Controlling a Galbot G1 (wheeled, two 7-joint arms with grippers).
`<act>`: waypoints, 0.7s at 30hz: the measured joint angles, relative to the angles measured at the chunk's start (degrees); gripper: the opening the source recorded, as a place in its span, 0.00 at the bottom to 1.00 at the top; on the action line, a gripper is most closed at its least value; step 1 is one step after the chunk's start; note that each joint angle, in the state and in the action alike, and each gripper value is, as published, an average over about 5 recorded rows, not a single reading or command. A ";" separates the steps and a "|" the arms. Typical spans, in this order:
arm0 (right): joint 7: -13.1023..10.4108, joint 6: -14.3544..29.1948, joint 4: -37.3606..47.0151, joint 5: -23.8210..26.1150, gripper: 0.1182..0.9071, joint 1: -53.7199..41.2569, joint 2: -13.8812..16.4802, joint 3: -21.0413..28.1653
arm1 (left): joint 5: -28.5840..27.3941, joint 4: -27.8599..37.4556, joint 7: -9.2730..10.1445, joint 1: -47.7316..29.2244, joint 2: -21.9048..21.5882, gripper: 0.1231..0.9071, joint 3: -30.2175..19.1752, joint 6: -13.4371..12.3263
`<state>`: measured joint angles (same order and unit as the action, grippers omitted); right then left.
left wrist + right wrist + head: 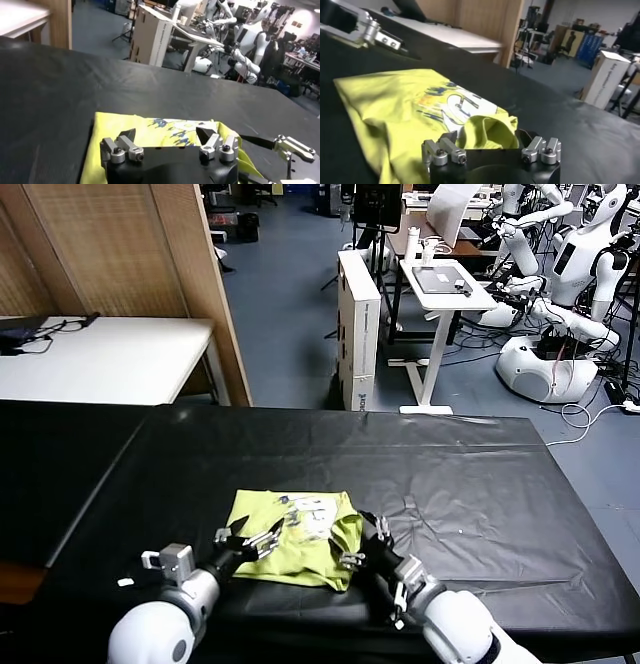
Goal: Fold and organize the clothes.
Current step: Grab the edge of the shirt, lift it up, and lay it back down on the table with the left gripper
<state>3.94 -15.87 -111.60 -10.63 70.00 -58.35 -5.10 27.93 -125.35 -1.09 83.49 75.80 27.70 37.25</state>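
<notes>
Two grippers flank a folded shirt (pixel 295 542) near the counter's (pixel 480 484) front edge.
Left gripper (pixel 252 538) and right gripper (pixel 362 546) hold their jaws open at the shirt's sides; a one-layer pinch at the puffed right corner could undo the fold.

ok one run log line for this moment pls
stage: folding | t-shirt: folded bundle on black table | left claw: open, at its left edge | right claw: open, at its right edge

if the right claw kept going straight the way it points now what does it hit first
Most likely the yellow-green shirt. The open right claw points straight at the raised fold just in front of it; whether it is already touching is hard to tell.
</notes>
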 joint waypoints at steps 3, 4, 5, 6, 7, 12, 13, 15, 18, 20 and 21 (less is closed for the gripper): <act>-1.25 0.02 -0.19 -0.95 1.00 0.61 -0.55 -1.57 | 0.00 0.08 -0.04 -0.01 -0.09 1.00 -0.01 -0.13; -1.89 -0.14 -0.18 -1.31 1.00 0.81 -0.79 -2.13 | 0.00 0.13 -0.06 -0.01 -0.09 1.00 -0.01 -0.19; -2.57 -0.39 -0.15 -1.70 1.00 1.01 -1.06 -2.72 | -0.01 0.20 -0.08 -0.01 -0.06 1.00 -0.02 -0.23; -3.25 -0.70 -0.12 -2.08 1.00 1.20 -1.34 -3.29 | -0.04 0.27 -0.10 0.01 -0.03 1.00 -0.03 -0.30; -3.92 -1.13 -0.10 -2.37 1.00 1.36 -1.60 -3.80 | -0.08 0.35 -0.13 0.04 0.00 1.00 -0.03 -0.38; -6.55 -3.52 -0.36 -2.99 1.00 2.31 -2.82 -6.08 | -0.43 0.85 -0.32 0.17 -0.02 1.00 0.03 -0.85; -6.40 -3.48 -0.54 -3.46 1.00 2.57 -2.94 -6.49 | -0.49 0.94 -0.36 0.17 -0.05 1.00 0.08 -0.98; -5.34 -2.66 -1.12 -5.04 1.00 3.14 -2.96 -7.31 | -0.67 1.11 -0.47 0.16 -0.09 1.00 0.22 -1.28; -2.45 0.20 -2.36 -8.96 1.00 4.19 -2.52 -8.59 | -1.68 1.45 -1.05 0.23 -0.16 1.00 0.52 -2.17; -0.61 2.40 -3.26 -11.92 1.00 5.04 -2.20 -9.37 | -2.48 1.88 -1.58 0.27 -0.19 1.00 0.87 -3.13; 0.01 3.35 -3.71 -13.15 1.00 5.51 -2.13 -9.71 | -2.75 2.13 -1.81 0.27 -0.20 1.00 1.09 -3.73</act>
<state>3.95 -12.52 -115.32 -23.79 75.51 -60.47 -14.81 25.18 -123.22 -2.90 83.76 75.60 28.79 33.52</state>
